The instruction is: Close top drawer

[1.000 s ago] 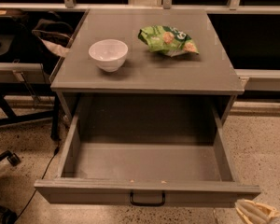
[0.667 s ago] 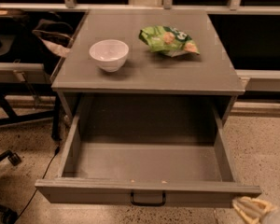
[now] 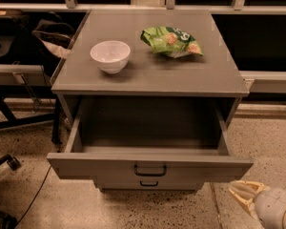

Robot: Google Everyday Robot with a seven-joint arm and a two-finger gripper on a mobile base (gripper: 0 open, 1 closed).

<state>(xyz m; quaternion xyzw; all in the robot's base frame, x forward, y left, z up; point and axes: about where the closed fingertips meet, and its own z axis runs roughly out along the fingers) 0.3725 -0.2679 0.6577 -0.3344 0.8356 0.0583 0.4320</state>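
Top drawer point(image 3: 150, 142) stands pulled far out of the grey desk point(image 3: 148, 78), its deep box bare inside and its flat front facing the camera with a small black bar handle point(image 3: 150, 170) at centre; the hand point(image 3: 236, 191) sits low in the right corner of the view, below and to the right of the drawer front's right end, near it but apart from it; its pale tip points left toward the drawer, and whether it is apart or together I cannot tell; speckled floor point(image 3: 260, 144) lies under it. Just beneath the open front shows a slimmer drawer front point(image 3: 181, 185) with a like black handle. On the desk top, a white bowl point(image 3: 110, 55) stands upright left of centre; a green snack bag point(image 3: 171, 41) lies right of it, farther back, the two apart. A chair castor point(image 3: 12, 162) rests on the floor at far left.
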